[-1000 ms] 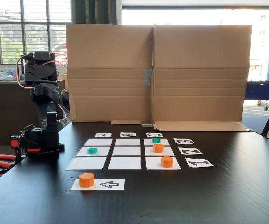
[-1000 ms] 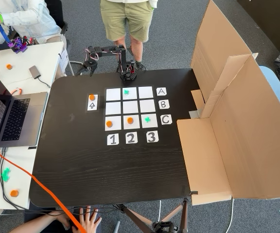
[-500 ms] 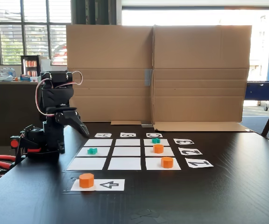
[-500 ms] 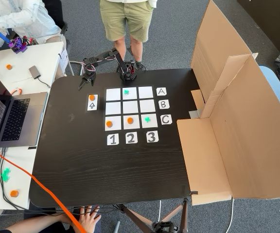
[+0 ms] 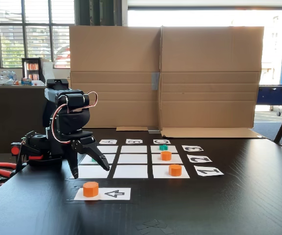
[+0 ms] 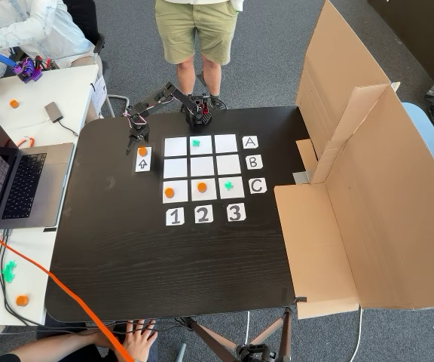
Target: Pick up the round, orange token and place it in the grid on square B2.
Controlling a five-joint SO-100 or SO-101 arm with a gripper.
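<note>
orange token (image 5: 90,189) just below open end effector (image 5: 88,171)

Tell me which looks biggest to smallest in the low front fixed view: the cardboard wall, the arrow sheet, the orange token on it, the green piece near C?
1. Cardboard wall
2. Arrow sheet
3. Orange token
4. Green piece, though it sits farther back, so the gap to the token is partly nearness.
</note>
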